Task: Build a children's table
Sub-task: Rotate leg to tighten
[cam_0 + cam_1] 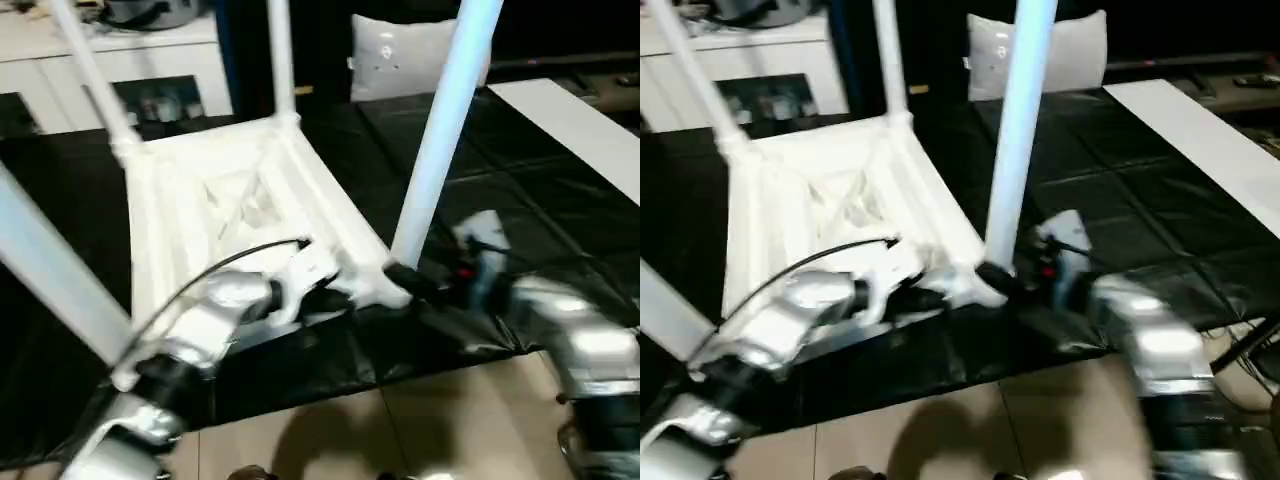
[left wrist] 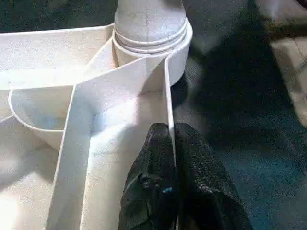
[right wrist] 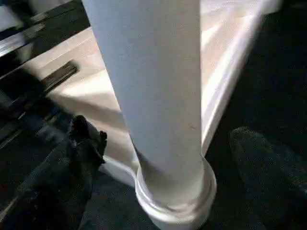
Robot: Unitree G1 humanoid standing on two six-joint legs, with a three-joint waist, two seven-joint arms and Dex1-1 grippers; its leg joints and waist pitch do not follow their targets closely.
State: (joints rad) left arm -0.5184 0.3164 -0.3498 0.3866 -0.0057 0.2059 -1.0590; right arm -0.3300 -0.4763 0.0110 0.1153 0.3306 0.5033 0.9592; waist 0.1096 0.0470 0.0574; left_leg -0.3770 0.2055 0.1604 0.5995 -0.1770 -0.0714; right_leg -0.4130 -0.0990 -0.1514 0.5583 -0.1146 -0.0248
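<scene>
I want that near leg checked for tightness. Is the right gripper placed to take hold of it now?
Probably yes. The right gripper stands open with one finger either side of the near leg, just above its corner socket, and nothing lies between them.

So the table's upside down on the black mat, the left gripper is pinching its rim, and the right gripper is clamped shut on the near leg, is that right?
Not quite. The right gripper is open: in the right wrist view its fingers stand apart on either side of the near leg without touching it. The rest holds: the left gripper pinches the rim.
</scene>
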